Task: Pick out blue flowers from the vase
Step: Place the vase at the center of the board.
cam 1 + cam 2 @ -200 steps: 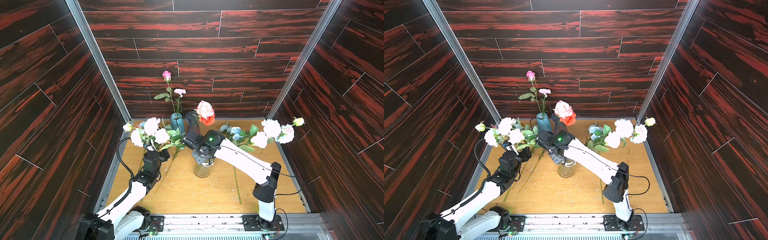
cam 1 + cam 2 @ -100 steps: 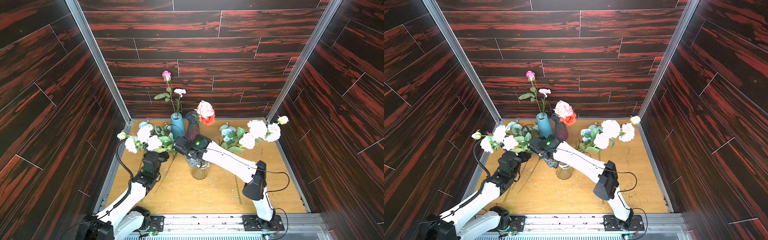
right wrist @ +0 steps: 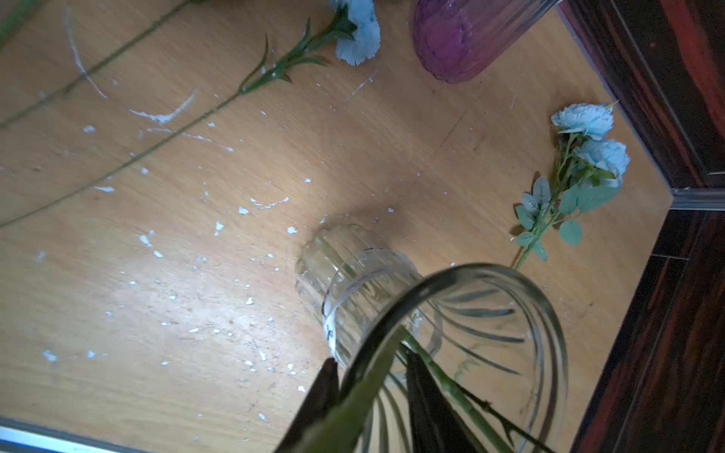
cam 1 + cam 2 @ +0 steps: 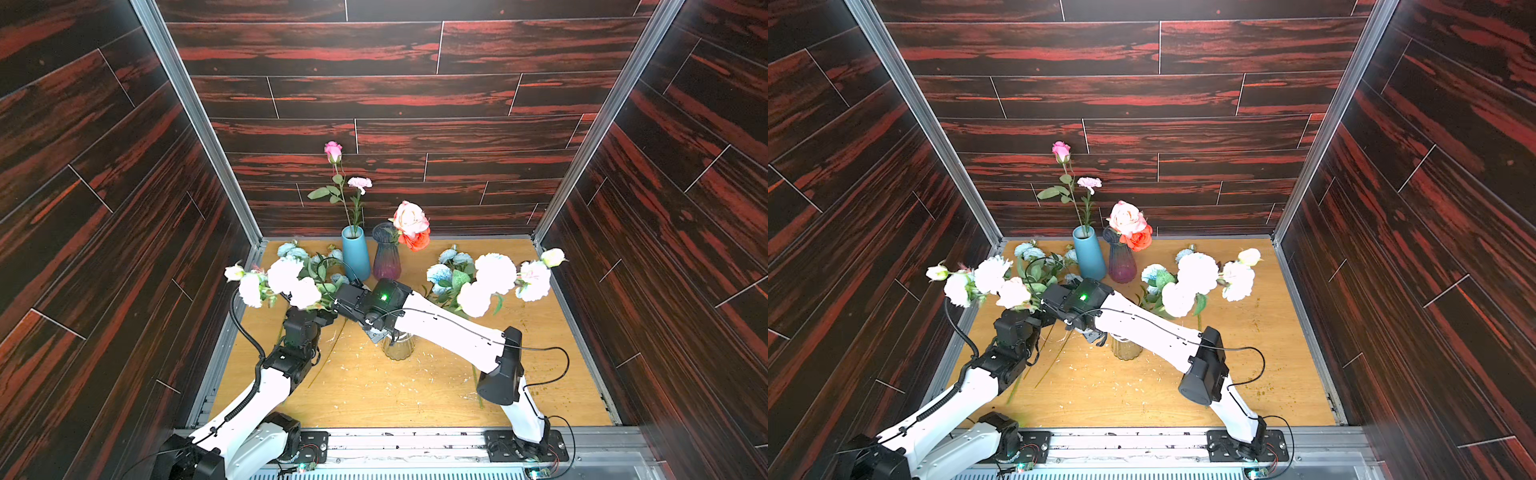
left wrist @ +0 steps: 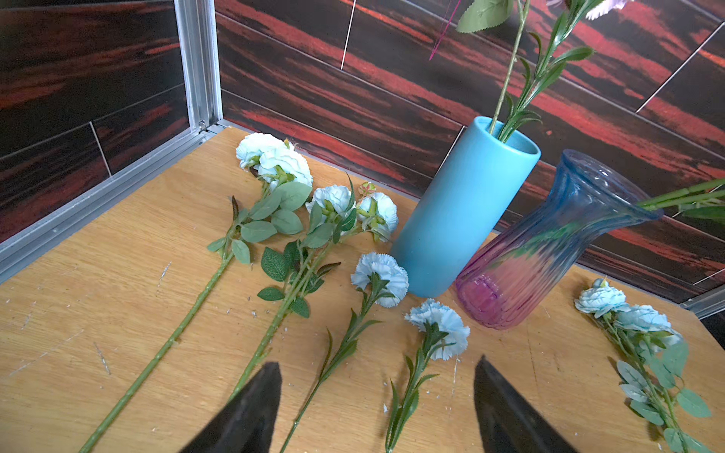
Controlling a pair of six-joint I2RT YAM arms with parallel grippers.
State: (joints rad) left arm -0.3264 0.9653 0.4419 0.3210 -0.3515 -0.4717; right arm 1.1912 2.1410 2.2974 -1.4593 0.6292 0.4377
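Wide open, my left gripper (image 5: 377, 362) hovers over the table (image 5: 98, 313) in its wrist view, with nothing between its 2 fingers. The blue flowers (image 5: 382, 274) lie flat on the wood beyond it. Several stems fan out beside the upright teal vase (image 5: 459, 219), and 2 small carnation heads lie nearest its foot. 1 more sprig lies on the far side of the purple vase (image 5: 541, 266).

In the right wrist view, my right gripper (image 3: 370, 359) sits at the mouth of the clear vase (image 3: 353, 274). The glass rim and a thick green stem pass between its 2 dark fingers. They stand a little apart, and I cannot tell whether they pinch the stem. A blue sprig (image 3: 588, 121) lies near the table's corner.

In both top views my right arm reaches across the middle, with its gripper (image 4: 376, 332) down at the clear vase (image 4: 399, 351). My left gripper (image 4: 318, 318) is just beside it. 2 sprays of white blooms (image 4: 284, 276) spread above the table, 1 over my left arm and 1 past my right forearm. The blue flowers (image 4: 1026, 250) lie at the back, on both sides of the 2 coloured vases.
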